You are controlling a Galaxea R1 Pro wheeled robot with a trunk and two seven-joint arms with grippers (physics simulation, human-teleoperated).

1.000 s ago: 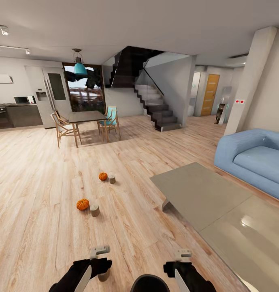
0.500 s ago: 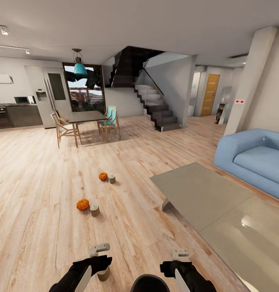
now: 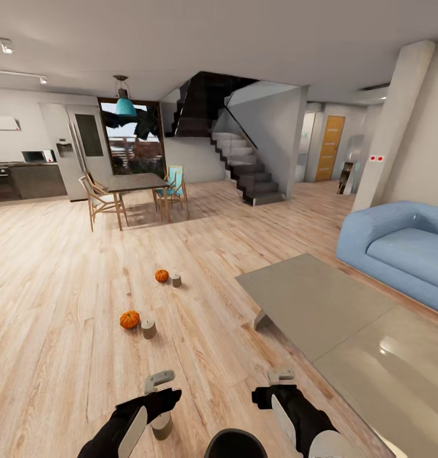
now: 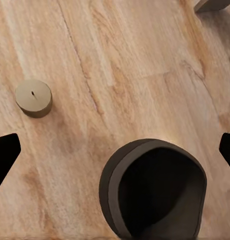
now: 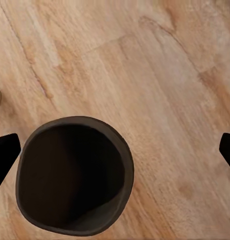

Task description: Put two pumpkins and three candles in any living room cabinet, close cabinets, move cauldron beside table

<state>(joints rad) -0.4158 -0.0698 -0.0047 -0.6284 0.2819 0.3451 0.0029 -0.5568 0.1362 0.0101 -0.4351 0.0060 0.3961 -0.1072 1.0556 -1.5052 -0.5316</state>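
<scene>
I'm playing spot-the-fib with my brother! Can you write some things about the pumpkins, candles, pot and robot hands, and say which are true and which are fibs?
1. Two orange pumpkins, the nearer one and the farther one, sit on the wooden floor. True.
2. Each pumpkin has a candle beside it. True: one candle is by the nearer pumpkin, another by the farther.
3. The black pot is on the grey table. False: it stands on the floor, below the two robot hands.
4. The left hand is holding a candle. False: both its fingertips are wide apart and empty; a third candle stands on the floor near it.
5. The right hand is open. True.
6. The sofa is red. False: it is blue.
</scene>
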